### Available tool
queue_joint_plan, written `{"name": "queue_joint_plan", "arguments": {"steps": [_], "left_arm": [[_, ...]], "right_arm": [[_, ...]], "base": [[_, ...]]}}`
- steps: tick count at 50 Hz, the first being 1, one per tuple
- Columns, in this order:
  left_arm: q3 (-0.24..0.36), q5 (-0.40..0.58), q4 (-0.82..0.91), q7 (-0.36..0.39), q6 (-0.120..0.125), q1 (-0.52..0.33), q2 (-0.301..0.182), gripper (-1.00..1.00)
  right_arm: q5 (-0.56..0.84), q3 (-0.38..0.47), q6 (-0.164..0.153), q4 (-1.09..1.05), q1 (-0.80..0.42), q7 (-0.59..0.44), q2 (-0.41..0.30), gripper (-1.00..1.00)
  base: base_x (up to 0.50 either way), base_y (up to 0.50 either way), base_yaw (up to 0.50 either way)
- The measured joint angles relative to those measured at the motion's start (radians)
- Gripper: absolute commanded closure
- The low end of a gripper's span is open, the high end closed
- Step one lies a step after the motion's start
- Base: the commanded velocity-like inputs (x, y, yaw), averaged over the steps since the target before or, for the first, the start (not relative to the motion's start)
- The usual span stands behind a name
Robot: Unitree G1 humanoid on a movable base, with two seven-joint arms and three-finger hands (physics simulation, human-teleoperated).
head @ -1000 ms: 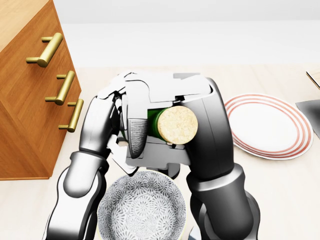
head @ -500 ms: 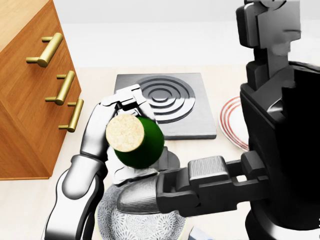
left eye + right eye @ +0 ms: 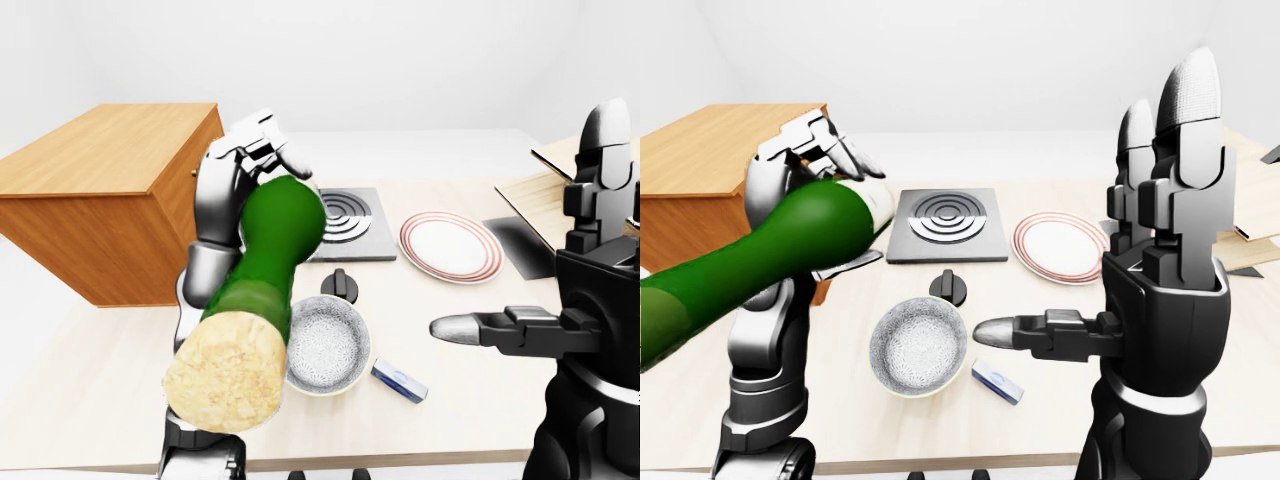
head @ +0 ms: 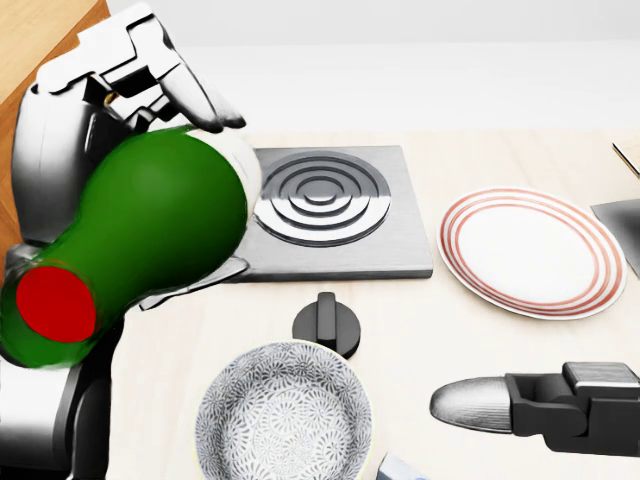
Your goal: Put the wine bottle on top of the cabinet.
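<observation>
At the left of the left-eye view, the left hand (image 3: 240, 165) grasps the tilted wine bottle (image 3: 270, 255) beside the cabinet (image 3: 110, 190); the right hand (image 3: 1165, 235) is released, fingers spread.

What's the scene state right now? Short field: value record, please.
left hand: shut on wine bottle
wine bottle: lifted off the table, tilted, cork end toward the camera
right hand: open, fingers up, holding nothing
cabinet: at left of the left-eye view, nothing on its top
table: holds hotplate, striped plate, patterned bowl, black knob
task: bottle not yet on cabinet
</observation>
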State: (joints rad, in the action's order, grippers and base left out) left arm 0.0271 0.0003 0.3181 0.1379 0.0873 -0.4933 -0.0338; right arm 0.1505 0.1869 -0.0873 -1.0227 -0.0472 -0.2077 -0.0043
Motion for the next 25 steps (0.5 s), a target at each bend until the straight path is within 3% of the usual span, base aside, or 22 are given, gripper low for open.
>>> {"name": "queue_joint_plan", "arguments": {"steps": [10,16,25], "left_arm": [[0.081,-0.072,0.181,-0.027,0.000,-0.181,-0.112,1.00],[0.134,-0.098,0.163,-0.047,-0.001,-0.267,-0.192,1.00],[0.204,-0.225,0.135,-0.089,0.000,-0.401,-0.327,1.00]], "right_arm": [[-0.087,0.057,0.000,0.042,0.106,0.023,-0.008,-1.00],[-0.108,0.070,0.000,0.058,0.132,0.033,-0.010,-1.00],[-0.119,0.066,0.000,0.079,0.140,0.047,-0.016,-1.00]], "base": [[0.00,0.00,0.00],[0.00,0.00,0.00],[0.00,0.00,0.00]]}}
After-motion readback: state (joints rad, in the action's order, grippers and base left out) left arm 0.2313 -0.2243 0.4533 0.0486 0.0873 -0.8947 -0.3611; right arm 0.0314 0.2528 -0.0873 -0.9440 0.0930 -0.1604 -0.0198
